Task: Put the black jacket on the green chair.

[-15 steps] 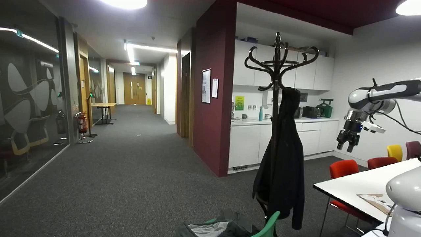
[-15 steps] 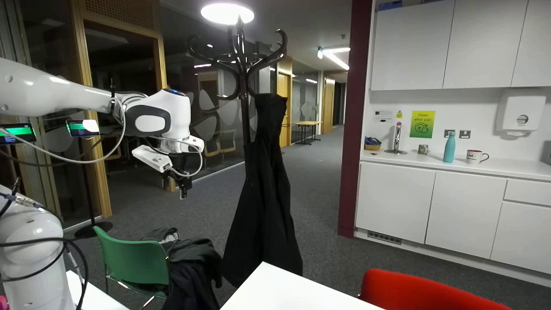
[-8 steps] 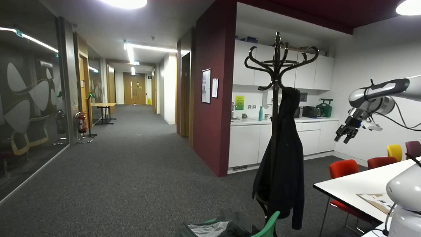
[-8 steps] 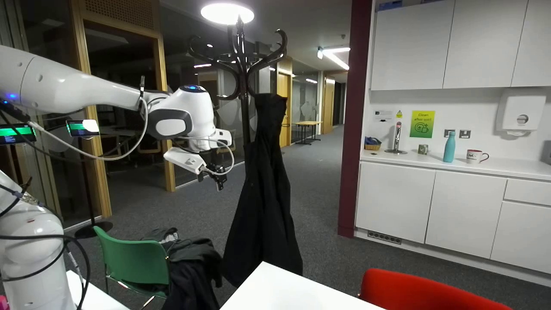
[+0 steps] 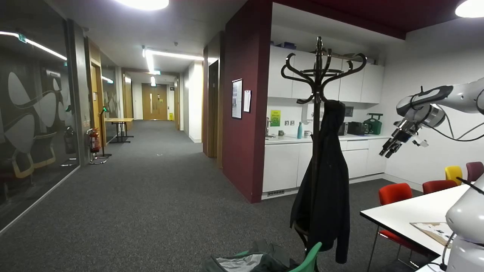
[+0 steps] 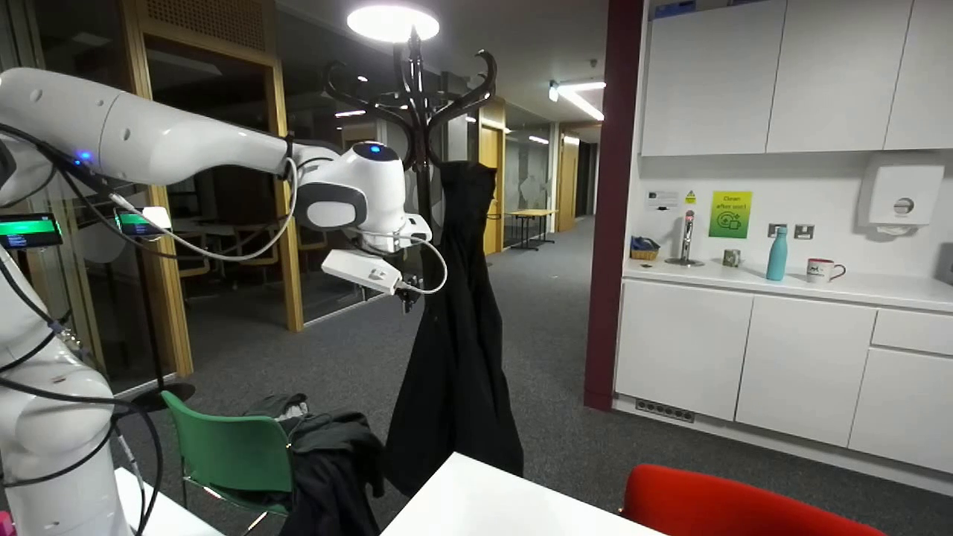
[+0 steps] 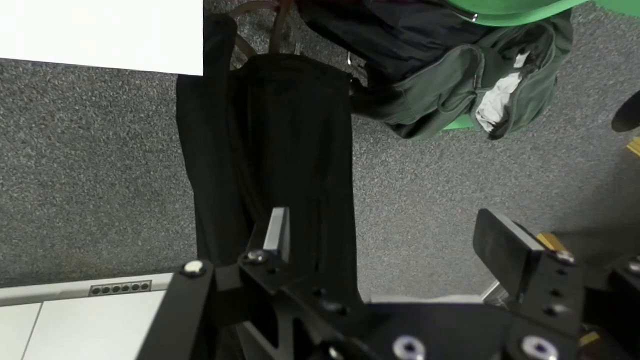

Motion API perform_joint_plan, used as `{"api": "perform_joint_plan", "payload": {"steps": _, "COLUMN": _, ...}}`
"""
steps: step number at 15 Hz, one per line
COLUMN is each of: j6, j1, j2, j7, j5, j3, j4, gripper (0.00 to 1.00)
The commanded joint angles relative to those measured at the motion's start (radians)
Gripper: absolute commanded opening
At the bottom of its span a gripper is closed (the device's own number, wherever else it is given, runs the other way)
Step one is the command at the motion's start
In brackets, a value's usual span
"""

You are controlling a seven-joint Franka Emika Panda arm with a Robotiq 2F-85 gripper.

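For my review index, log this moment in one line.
Gripper: open, holding nothing | black jacket: hanging on coat stand | green chair: other clothing on it | placement: not done

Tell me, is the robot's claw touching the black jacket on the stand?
Apart. In an exterior view, white kitchen cupboards show plainly between the gripper and the black jacket hanging on the coat stand.

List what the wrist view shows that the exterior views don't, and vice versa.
Only wrist: bolt heads on the gripper, and between its spread fingers, an edge of the black jacket plus carpet.
Only exterior, in both: the coat stand's hooked top, a red chair, the turquoise bottle.
Shared: gripper, black jacket, carpet, part of the green chair with garments on it, and part of the white table.
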Motion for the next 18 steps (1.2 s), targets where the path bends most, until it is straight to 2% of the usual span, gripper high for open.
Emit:
{"api": "perform_joint_plan", "payload": {"steps": 1, "j6": -0.011, "j1": -0.052, "j2": 0.018, "j7": -0.015, "j5": 0.020, "j3": 0.045, "j4": 0.010, "gripper": 1.00}}
{"api": "perform_joint_plan", "payload": {"steps": 2, "j6": -0.012, "j1": -0.052, "j2": 0.019, "j7": -0.015, "j5": 0.020, "j3": 0.046, "j4": 0.011, "gripper": 1.00}}
{"api": "perform_joint_plan", "payload": {"steps": 6, "j6": 0.131, "j1": -0.038, "j2": 0.017, "j7": -0.180, "j5": 0.104, "j3": 0.045, "j4": -0.016, "gripper": 1.00}}
{"api": "perform_joint_plan", "payload": {"steps": 11, "j6": 0.296, "j1": -0.015, "j2": 0.070, "j7": -0.482, "j5": 0.383, "j3": 0.022, "j4": 0.009, "gripper": 1.00}}
{"api": "perform_joint_plan", "payload": {"steps": 15, "j6": 0.302, "j1": -0.046, "j2": 0.179, "j7": -0.636, "j5": 0.612, "j3": 0.044, "j4": 0.119, "gripper": 1.00}}
{"api": "perform_joint_plan", "payload": {"steps": 18, "j6": 0.273, "j1": -0.094, "j2": 0.271, "j7": -0.633, "j5": 0.678, "j3": 0.087, "j4": 0.230, "gripper": 1.00}}
